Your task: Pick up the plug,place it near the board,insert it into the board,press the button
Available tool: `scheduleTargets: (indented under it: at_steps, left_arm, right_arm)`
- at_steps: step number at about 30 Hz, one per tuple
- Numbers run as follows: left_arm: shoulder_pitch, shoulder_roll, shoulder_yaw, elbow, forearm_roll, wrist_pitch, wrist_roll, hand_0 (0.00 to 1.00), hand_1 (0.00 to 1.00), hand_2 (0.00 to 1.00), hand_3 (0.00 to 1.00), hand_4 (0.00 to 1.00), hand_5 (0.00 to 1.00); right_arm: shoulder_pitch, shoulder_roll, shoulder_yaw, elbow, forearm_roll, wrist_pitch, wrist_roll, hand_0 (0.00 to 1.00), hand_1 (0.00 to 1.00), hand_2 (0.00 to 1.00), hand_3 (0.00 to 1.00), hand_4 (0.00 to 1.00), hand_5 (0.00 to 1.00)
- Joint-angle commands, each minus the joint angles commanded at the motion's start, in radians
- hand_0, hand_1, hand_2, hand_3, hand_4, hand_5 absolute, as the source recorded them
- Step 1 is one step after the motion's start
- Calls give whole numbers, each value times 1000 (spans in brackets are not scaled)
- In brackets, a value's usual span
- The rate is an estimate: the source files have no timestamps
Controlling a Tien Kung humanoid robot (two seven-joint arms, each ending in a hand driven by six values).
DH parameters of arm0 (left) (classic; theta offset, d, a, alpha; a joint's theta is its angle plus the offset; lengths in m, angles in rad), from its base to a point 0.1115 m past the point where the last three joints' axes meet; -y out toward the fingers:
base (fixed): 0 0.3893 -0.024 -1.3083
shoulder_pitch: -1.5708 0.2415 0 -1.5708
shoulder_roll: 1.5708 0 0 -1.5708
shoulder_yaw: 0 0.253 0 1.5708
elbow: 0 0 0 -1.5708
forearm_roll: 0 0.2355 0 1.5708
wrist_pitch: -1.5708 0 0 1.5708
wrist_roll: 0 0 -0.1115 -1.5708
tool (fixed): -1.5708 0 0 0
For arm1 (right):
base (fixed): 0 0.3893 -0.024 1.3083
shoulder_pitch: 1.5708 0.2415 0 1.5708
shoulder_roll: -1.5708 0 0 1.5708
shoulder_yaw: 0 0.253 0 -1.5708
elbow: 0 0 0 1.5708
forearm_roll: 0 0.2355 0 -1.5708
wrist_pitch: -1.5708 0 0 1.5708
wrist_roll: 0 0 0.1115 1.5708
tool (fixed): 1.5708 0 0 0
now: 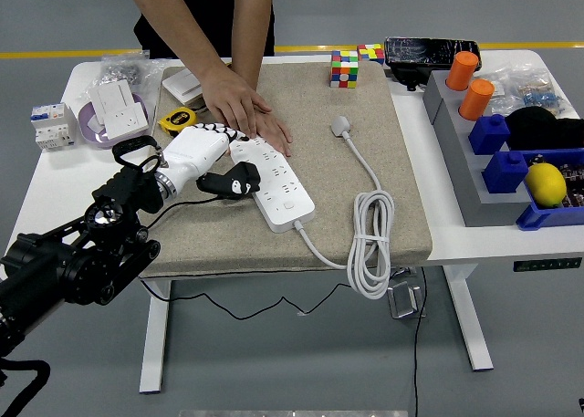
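Note:
A white power strip (276, 180) lies slantwise on the beige mat (365, 116). My left hand (196, 154), white with a black arm behind it, is shut on a black plug (239, 177) whose thin black cable trails off the table's front. The plug sits against the strip's left edge, near its middle sockets. A person's hand (239, 107) presses flat on the strip's far end. The strip's own white plug (341, 125) and coiled white cord (370, 244) rest on the mat to the right.
A yellow tape measure (177, 119), a purple plate (91, 125) with white sockets and a breaker (50, 125) sit at the left. Two puzzle cubes (345, 68) stand at the back. Grey and blue bins (511, 161) with orange cylinders and a lemon (546, 183) fill the right.

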Motion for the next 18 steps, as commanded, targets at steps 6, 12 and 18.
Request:
scheduleTargets:
  at_steps: [6,12,18]
  left_arm:
    - [3,8,2,-38,-14,-2,0,798,913,874,852,998,768]
    - [65,38,-64,-159,-117,-3,0,803,921,920,865,998,924]
    - [185,56,-195,-365,-220,-5,84,855,937,936,912,998,998]
  right_arm:
    - [1,0,1,-1,1,0,-1,998,971,904,946,998,990]
    - [0,2,8,-1,-2,0,-1,998,971,903,946,998,990]
    - [-5,4,17,-1,-3,0,0,998,971,903,946,998,989]
